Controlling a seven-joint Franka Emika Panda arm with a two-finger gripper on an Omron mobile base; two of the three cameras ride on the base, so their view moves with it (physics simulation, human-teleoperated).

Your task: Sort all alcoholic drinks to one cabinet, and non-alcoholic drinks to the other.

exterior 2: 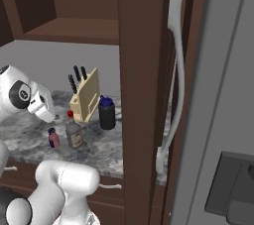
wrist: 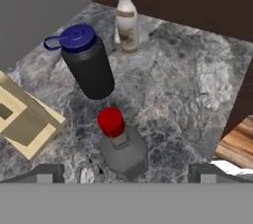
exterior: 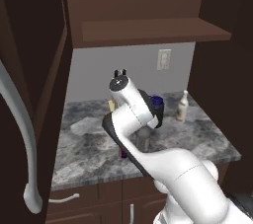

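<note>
the pincer (wrist: 126,171) hangs with its jaws wide apart and nothing between them, just above the glass bottle (wrist: 122,150), whose red cap sits about midway between the two tips in the hand view. taking that glass bottle as the landmark: the black bottle (wrist: 89,62) stands just behind it on the surface (wrist: 188,85), the white bottle (wrist: 126,18) farther back still, near the dark cabinet wall; the knife block (exterior 2: 85,97) stands close beside it, and the small red bottle (exterior 2: 53,138) stands just beside it on the other side in the right base view. all four drinks are on the surface, so by this judgement none is sorted yet and the step in hand is a grasp on the glass bottle. above it the cabinet (exterior: 148,30) stands open with a bare shelf, its door (exterior: 29,94) swung out to the side. the risks are plain. the bottle is tall and narrow at the neck, so jaws closing high on the cap could slip or tip it. if it tips toward the black bottle or the block it may knock them. a descent slightly off centre could push the cap with one tip. lifting it to the shelf, the arm might clip the shelf edge or the open door.
</note>
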